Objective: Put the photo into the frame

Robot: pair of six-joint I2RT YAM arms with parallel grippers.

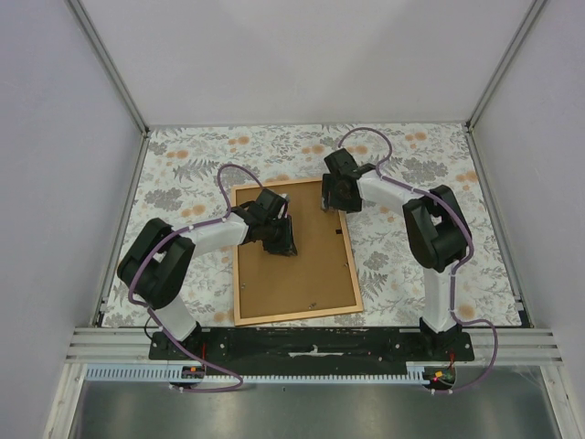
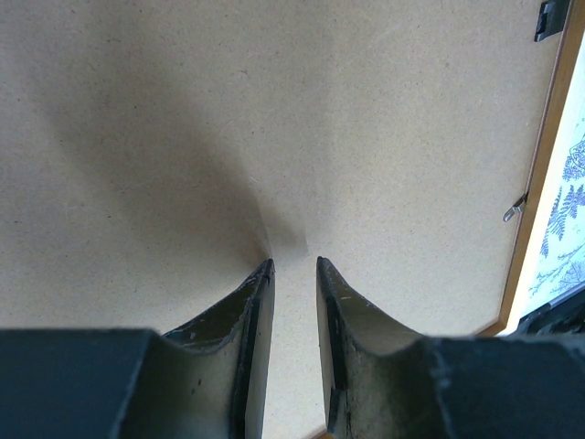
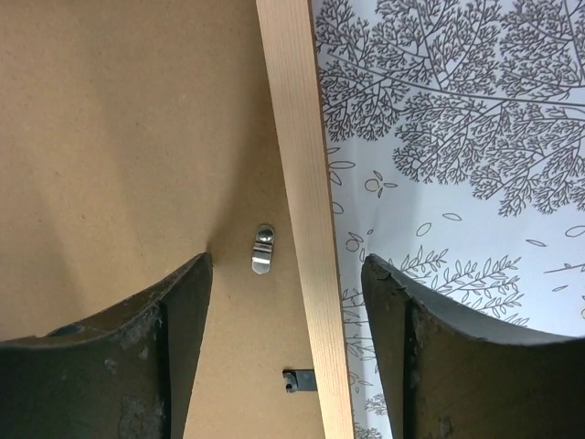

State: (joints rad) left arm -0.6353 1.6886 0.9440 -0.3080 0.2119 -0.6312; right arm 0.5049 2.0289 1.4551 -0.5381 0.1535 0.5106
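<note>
The frame (image 1: 297,315) lies flat on the table with a brown backing board (image 1: 306,274) filling it. The photo is hidden. My left gripper (image 1: 279,240) points down at the board's middle. In the left wrist view its jaws (image 2: 294,263) stand a narrow gap apart, tips at the board (image 2: 274,110), nothing between them. My right gripper (image 1: 334,197) hovers at the frame's top right. In the right wrist view it is open (image 3: 285,259), straddling the wooden rail (image 3: 297,137) and a small metal clip (image 3: 262,249).
A floral tablecloth (image 1: 411,165) covers the table, and white walls stand on three sides. A black tab (image 3: 302,380) sticks out from the rail onto the board. Another metal clip (image 2: 515,210) and black tab (image 2: 551,18) sit along the rail (image 2: 539,183) in the left wrist view.
</note>
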